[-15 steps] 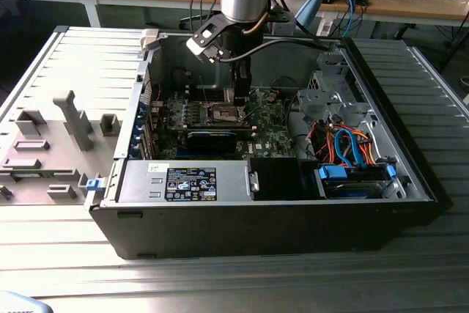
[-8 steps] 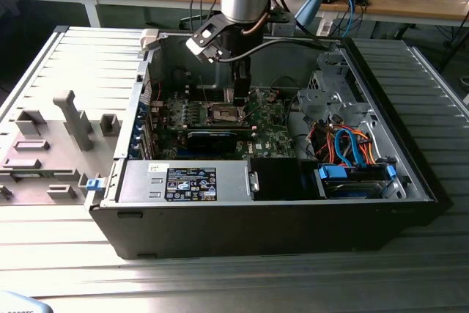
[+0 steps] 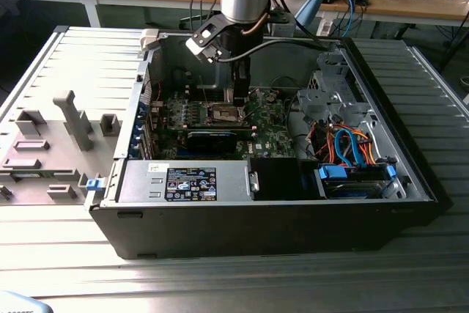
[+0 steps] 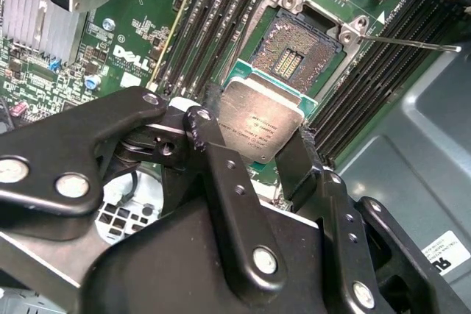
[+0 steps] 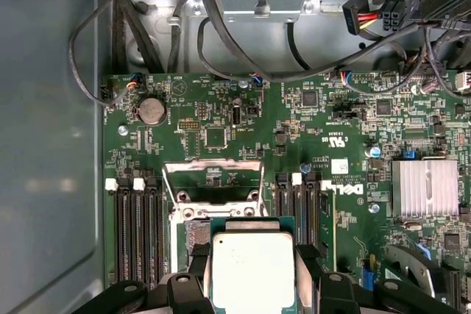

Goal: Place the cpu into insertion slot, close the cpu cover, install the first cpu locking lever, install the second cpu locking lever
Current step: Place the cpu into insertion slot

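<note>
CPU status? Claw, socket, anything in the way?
Claw shut on cpu, held above open socket, not seated. Hinged cpu cover swung up. Nothing between cpu and socket.

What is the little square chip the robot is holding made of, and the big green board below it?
The cpu, held in the gripper, has a top that looks like dull silver-grey metal, faintly shiny, with a green edge round it. The motherboard looks like a hard green lacquered board, probably fibreglass, with tiny silvery solder spots.
</note>
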### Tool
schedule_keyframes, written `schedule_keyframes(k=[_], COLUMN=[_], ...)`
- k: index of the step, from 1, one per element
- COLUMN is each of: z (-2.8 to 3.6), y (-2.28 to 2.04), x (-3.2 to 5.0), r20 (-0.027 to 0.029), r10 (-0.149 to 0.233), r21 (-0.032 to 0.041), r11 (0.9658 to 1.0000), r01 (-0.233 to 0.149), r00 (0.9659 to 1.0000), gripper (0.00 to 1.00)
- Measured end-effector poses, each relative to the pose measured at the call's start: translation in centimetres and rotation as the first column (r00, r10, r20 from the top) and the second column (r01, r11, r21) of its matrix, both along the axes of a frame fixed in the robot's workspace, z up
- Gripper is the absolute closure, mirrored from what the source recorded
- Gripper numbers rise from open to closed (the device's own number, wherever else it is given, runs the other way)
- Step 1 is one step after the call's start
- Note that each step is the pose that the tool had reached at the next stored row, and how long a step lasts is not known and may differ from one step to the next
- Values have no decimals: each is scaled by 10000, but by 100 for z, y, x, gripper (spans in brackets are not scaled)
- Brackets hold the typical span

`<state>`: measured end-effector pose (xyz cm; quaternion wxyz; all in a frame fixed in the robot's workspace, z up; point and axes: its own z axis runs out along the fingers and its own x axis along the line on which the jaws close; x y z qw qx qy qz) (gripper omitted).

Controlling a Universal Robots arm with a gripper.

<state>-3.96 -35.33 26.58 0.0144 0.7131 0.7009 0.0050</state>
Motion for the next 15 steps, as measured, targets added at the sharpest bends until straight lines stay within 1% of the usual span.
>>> schedule_keyframes(k=[15], z=[-9], y=[0], x=[0], r20=[0], r10=[-300], r21=[-6], r11=[9996], r01=[300], r00=[9996], gripper=[46])
